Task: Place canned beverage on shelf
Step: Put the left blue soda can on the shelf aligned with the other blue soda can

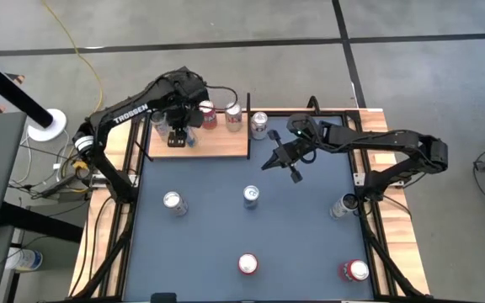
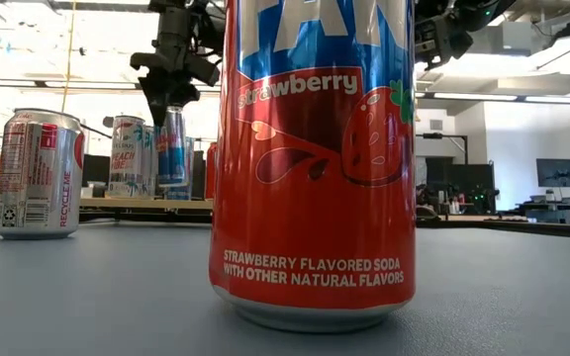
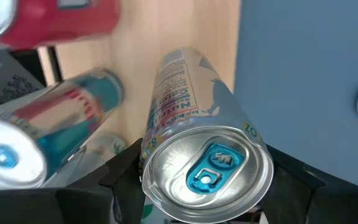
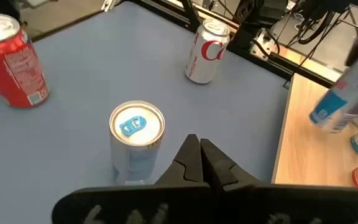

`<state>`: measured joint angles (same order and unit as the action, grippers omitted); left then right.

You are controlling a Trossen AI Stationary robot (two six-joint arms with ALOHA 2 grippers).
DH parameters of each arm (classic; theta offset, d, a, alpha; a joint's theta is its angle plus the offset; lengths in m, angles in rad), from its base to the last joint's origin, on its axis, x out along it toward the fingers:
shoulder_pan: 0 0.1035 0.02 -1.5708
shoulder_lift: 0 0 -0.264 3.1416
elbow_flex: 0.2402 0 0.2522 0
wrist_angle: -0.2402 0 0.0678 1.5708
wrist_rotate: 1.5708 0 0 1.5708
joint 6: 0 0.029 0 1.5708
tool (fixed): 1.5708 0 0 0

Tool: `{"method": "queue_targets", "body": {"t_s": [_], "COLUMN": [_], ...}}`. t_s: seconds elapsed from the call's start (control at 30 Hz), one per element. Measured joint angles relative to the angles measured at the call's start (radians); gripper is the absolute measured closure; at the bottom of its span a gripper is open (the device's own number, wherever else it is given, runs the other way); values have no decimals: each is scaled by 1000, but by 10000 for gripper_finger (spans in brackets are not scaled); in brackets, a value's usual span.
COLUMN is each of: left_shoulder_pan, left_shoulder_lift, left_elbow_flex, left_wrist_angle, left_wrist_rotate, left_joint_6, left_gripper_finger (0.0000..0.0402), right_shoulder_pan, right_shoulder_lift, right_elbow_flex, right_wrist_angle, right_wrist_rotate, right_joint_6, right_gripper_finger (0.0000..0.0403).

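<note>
The shelf (image 1: 217,143) is a light wood board at the table's far left. My left gripper (image 1: 178,133) hangs over its left part, pointing down and shut on a slim blue-and-white can (image 3: 179,106), the canned beverage. In the low view the can (image 2: 171,148) stands upright under the gripper, low over the shelf (image 2: 137,205); whether its base touches the board, I cannot tell. A red can (image 1: 207,114) and a silver can (image 1: 234,116) stand on the board's far edge. My right gripper (image 1: 281,160) is shut on nothing above the blue table, right of the shelf. My left gripper pinches the can's upper wall (image 3: 149,149), just below the rim, between its two fingers (image 3: 122,183), one on either side. The fingers come from above, pointing down. The can is upright below them, its silver top with the blue tab facing up.
Another can (image 1: 259,124) stands on the table just right of the shelf. Several cans stand loose on the blue table (image 1: 301,236): a blue-tabbed one (image 1: 251,195), a silver one (image 1: 173,202), red ones (image 1: 247,263) near the front. A strawberry soda can (image 2: 310,158) fills the low view.
</note>
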<state>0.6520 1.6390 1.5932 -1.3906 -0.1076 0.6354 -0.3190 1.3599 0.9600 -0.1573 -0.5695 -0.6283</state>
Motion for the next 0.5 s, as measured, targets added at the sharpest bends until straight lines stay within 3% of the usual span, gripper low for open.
{"method": "queue_targets", "body": {"t_s": [0.5], "left_shoulder_pan": [22], "left_shoulder_lift": [0], "left_elbow_flex": [0], "left_wrist_angle": [22], "left_wrist_rotate": [43], "left_joint_6": [26], "left_gripper_finger": [171], "right_shoulder_pan": [-72], "right_shoulder_lift": [1], "right_elbow_flex": [0], "right_wrist_angle": [129], "right_wrist_rotate": [-4], "right_joint_6": [-38], "right_gripper_finger": [403]}}
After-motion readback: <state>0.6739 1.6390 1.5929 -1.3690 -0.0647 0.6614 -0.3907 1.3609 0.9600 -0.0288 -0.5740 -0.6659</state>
